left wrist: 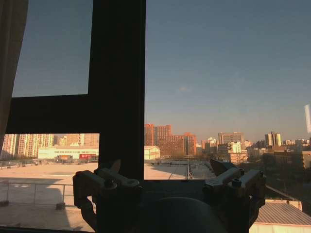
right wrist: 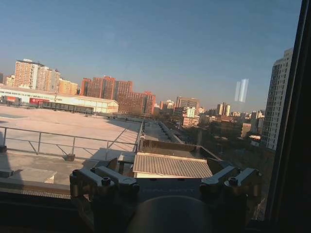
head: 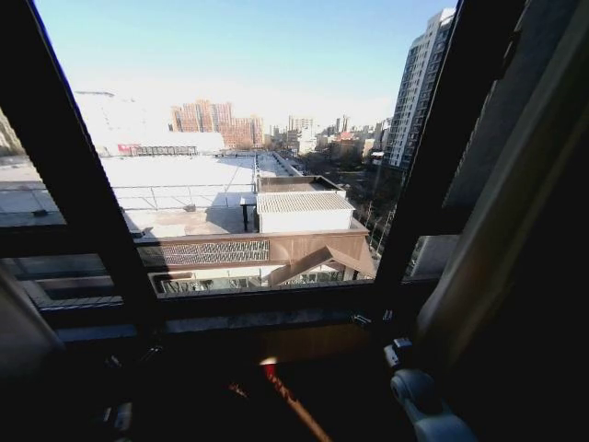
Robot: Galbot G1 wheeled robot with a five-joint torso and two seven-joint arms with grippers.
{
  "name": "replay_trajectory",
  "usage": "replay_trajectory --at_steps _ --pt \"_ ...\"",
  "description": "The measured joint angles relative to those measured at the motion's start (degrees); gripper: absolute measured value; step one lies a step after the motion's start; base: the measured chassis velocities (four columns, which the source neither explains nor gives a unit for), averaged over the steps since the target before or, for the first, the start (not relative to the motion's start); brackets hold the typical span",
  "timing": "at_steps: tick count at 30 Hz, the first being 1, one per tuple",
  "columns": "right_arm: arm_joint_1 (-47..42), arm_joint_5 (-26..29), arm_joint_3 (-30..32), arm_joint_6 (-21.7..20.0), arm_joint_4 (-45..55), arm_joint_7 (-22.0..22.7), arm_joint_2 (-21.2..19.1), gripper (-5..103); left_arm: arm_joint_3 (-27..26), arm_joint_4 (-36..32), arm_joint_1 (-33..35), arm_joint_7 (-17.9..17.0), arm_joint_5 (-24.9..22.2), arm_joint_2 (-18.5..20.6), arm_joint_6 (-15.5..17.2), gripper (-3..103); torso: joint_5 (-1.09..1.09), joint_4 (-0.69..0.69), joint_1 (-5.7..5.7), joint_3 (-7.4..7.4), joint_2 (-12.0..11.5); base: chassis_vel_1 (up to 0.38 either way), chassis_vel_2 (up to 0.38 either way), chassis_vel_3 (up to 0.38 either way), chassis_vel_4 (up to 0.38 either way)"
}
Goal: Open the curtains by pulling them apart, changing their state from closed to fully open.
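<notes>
The curtains (head: 479, 249) hang bunched at the window's side edges. Both arms face the glass: left gripper (left wrist: 170, 187) and right gripper (right wrist: 165, 182), fingers spread apart, clasping nothing, before the window frame (left wrist: 119, 87).

A: Where does the head camera look?
B: Forward and down, near the window frame (head: 414, 166), out over a white rooftop building (head: 304, 210).
A: And the wrists?
B: Each looks past its own tool, left tool (left wrist: 170, 187) and right tool (right wrist: 165, 184), facing the glass. Both seem close; the red-brick towers (right wrist: 116, 92) appear in all three.
</notes>
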Motion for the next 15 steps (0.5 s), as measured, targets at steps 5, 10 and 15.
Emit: replay_trajectory --at_steps 5,10,15 --pt "0.00 0.00 0.00 0.00 0.00 0.00 0.00 100 0.00 0.00 0.00 0.00 0.00 0.00 0.00 100 0.03 0.00 0.01 0.01 -0.01 0.371 0.340 -0.385 -0.324" --pt "0.00 0.00 0.00 0.00 0.00 0.00 0.00 100 0.00 0.00 0.00 0.00 0.00 0.00 0.00 100 0.01 0.01 0.01 0.01 -0.01 0.363 0.332 -0.363 -0.335" --pt "0.00 0.00 0.00 0.00 0.00 0.00 0.00 100 0.00 0.00 0.00 0.00 0.00 0.00 0.00 100 -0.01 0.00 0.01 0.00 0.00 0.370 0.334 -0.374 -0.336"
